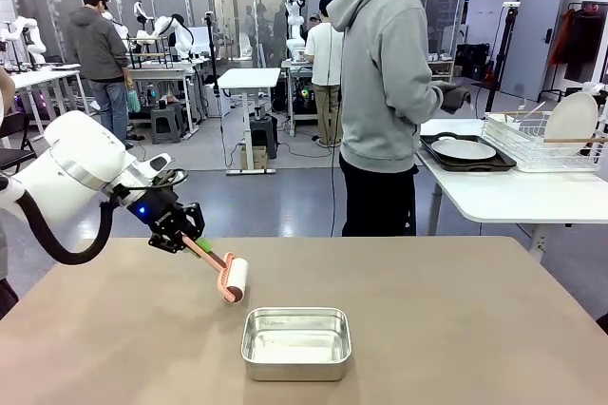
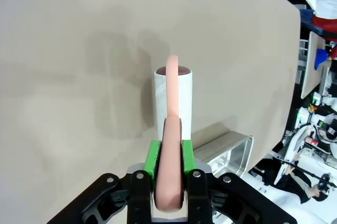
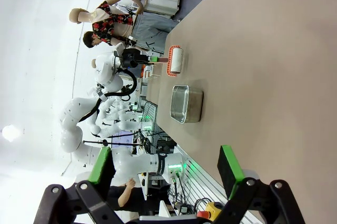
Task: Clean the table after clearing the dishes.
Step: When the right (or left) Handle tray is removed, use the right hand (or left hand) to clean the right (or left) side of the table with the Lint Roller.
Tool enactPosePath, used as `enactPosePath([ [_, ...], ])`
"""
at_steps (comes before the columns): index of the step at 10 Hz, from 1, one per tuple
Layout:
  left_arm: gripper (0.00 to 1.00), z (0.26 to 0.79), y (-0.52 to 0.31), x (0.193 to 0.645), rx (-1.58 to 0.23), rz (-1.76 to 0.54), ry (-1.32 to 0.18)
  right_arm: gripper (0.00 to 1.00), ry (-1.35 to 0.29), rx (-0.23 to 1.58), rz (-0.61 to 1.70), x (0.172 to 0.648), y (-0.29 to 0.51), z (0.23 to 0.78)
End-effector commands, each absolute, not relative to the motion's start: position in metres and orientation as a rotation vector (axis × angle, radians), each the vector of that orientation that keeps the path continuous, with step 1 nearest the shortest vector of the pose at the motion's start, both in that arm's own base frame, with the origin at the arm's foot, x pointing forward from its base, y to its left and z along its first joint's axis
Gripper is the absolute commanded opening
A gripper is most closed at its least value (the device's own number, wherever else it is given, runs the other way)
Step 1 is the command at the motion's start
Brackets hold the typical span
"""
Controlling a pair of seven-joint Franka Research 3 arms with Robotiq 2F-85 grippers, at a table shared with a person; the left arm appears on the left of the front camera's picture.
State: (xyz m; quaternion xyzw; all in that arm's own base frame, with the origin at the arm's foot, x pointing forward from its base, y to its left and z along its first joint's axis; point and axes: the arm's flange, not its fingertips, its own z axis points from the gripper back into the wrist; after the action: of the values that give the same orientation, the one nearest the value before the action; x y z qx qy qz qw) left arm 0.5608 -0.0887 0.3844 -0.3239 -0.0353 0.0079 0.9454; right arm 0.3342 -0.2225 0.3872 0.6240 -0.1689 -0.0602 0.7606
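Note:
My left gripper is shut on the pink handle of a lint roller. The roller's white drum is a little above the tan table, left of centre. The dishes are off this table: a white plate lies on a dark tray on the white side table at the right. My right gripper is open with nothing between its fingers, hanging high beside the table and looking along it at the roller.
A small steel pan stands near the front middle, just right of the roller. A person in a grey hoodie stands at the far edge, turned to the side table. A white dish rack holds another plate.

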Motion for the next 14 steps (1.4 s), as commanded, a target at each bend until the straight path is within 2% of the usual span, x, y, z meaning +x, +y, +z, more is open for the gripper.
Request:
enactPosePath([
  [1, 0.21, 0.369, -0.074, 0.565, -0.690, 0.008, -0.048, 1.00, -0.372, 1.359, -0.128, 0.333, -0.222, 0.391],
  [4, 0.21, 0.337, -0.058, 0.572, -0.699, 0.014, -0.027, 1.00, -0.372, 1.359, -0.128, 0.333, -0.222, 0.391],
  [8, 0.21, 0.334, -0.019, 0.558, -0.683, 0.013, -0.041, 1.00, -0.372, 1.359, -0.128, 0.333, -0.222, 0.391],
  [14, 0.21, 0.342, 0.069, 0.532, -0.403, 0.051, -0.070, 1.00, -0.372, 1.359, -0.128, 0.333, -0.222, 0.391],
])
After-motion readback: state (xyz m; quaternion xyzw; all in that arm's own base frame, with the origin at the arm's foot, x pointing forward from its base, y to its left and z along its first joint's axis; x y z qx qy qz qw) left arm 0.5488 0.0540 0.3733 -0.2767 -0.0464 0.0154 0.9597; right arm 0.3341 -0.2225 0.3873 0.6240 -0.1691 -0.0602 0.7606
